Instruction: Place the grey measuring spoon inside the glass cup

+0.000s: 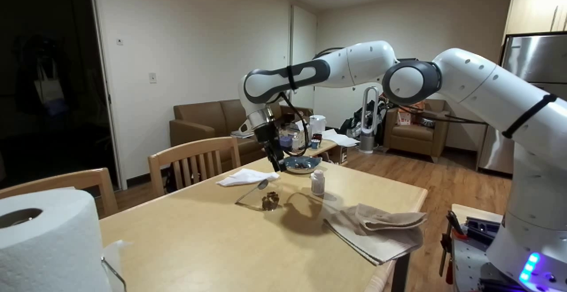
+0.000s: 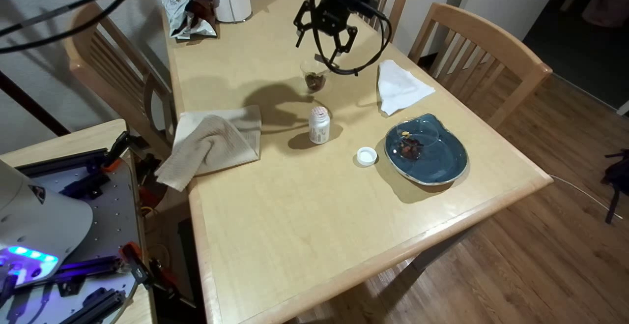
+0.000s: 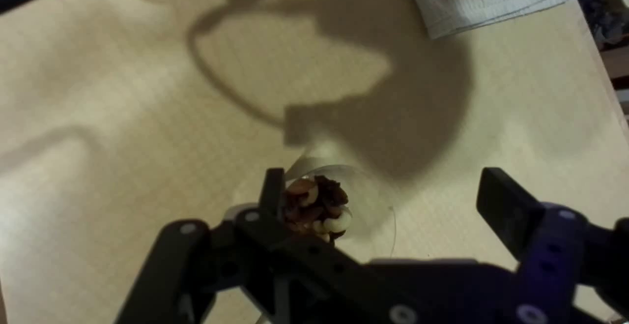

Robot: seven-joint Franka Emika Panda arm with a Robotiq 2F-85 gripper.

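Observation:
The glass cup [image 1: 271, 198] stands on the table with nuts and dark dried fruit inside; it also shows in an exterior view [image 2: 314, 77] and in the wrist view [image 3: 366, 201]. The grey measuring spoon [image 1: 252, 192] slants beside the cup, its handle end low on the table and its bowl raised at the cup's rim. In the wrist view the spoon is hidden by the fingers or cannot be made out. My gripper [image 1: 280, 165] is above the cup, also seen in an exterior view [image 2: 317, 52]. In the wrist view its fingers [image 3: 383, 186] are wide apart and empty.
A white bottle [image 2: 319, 126] stands near the cup, with a white lid [image 2: 366, 156] beyond it. A blue dish [image 2: 437, 164] holds another clear cup with nuts. A white napkin [image 1: 248, 177], a tan cloth [image 1: 381, 234] and a paper towel roll [image 1: 53, 243] are on the table.

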